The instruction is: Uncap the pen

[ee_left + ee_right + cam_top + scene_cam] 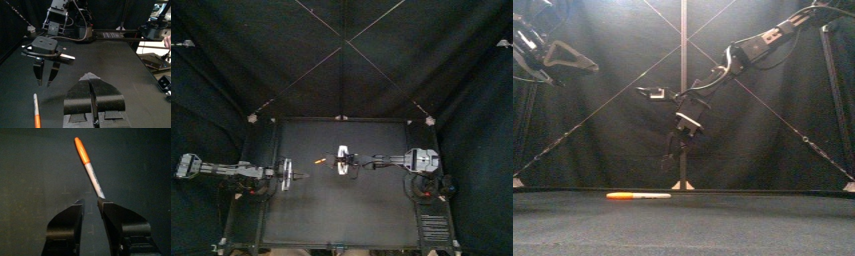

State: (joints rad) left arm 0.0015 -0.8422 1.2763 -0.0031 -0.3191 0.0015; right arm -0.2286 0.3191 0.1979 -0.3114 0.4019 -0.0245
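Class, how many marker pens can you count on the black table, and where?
1. The orange-capped white marker pen lies flat on the black table, left of centre in the front view, with its cap on. No other pen seems hidden.

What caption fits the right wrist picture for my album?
Open right tool hovers over the orange-capped pen lying on the black table.

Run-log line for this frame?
task: uncap pen | orange-capped white marker pen: flat on black table, capped | right gripper: above pen's barrel end, fingers open | left gripper: raised left, fingers shut
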